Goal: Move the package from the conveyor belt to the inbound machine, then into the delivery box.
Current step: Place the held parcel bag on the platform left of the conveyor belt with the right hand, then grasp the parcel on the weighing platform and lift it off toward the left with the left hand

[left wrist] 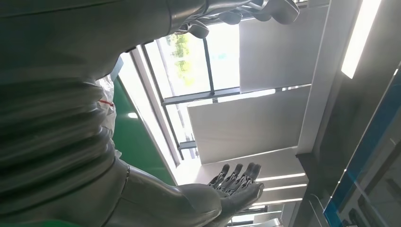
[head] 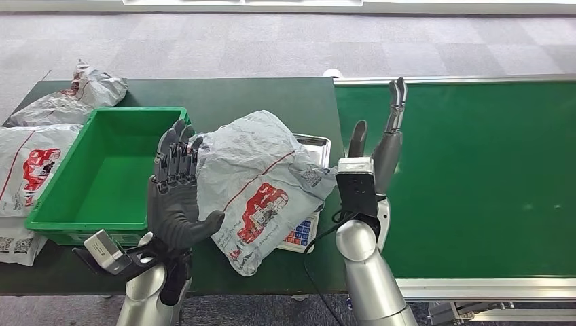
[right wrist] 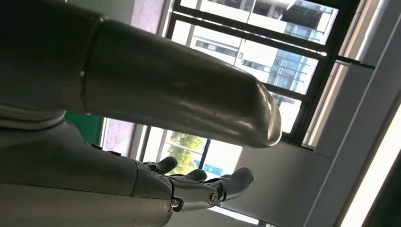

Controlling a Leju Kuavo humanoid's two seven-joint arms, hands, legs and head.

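Left hand raised upright at near table edge, fingers wide and straight, holding nothing; fingertips just beside package, contact not confirmable. Right hand upright on package's other side, over conveyor belt edge, fingers apart, empty. Package lying slack across inbound machine, covering most of it, keypad corner showing; green delivery box just beside, left of package. 3 other parcels beyond box. Judged: machine step done, transfer to box pending. Risks: limp, slick bag sagging or slipping between flat palms; trailing edge snagging machine; bag draping over box rim instead of dropping inside.
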